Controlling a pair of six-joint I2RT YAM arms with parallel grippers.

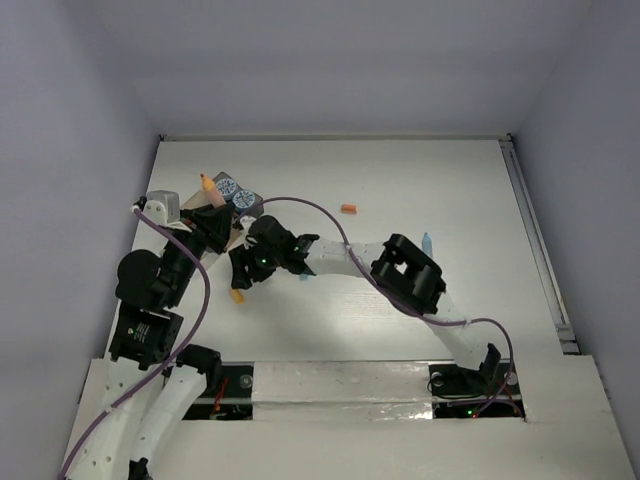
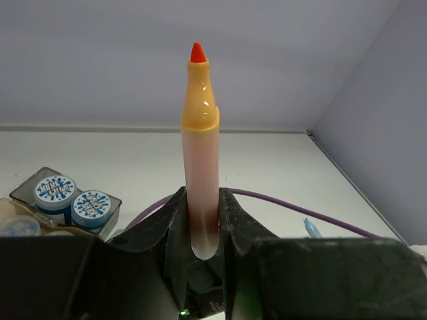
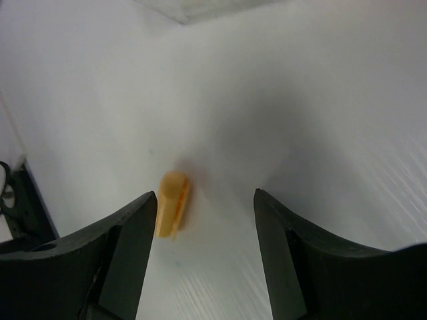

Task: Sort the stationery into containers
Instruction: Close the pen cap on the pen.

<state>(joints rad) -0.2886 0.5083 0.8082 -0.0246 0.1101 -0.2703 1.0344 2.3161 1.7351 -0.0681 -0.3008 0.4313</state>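
My left gripper (image 2: 202, 200) is shut on an orange pen (image 2: 200, 133) that has no cap and shows a red tip. In the top view this left gripper (image 1: 213, 216) holds the pen (image 1: 207, 186) just left of a dark grey box (image 1: 257, 207), in which two blue-patterned tubs (image 1: 226, 186) stand. My right gripper (image 3: 205, 200) hangs open over the table with nothing between its fingers. A small orange cap (image 3: 172, 203) lies on the table beside the inside of its left finger (image 3: 130, 227). From above, the cap (image 1: 237, 296) lies just below the right gripper (image 1: 241, 272).
A short orange piece (image 1: 349, 208) lies mid-table and a blue pen (image 1: 427, 241) lies further right. A tan tray (image 1: 238, 232) shows under the grippers. A purple cable (image 1: 300, 203) arcs over the table.
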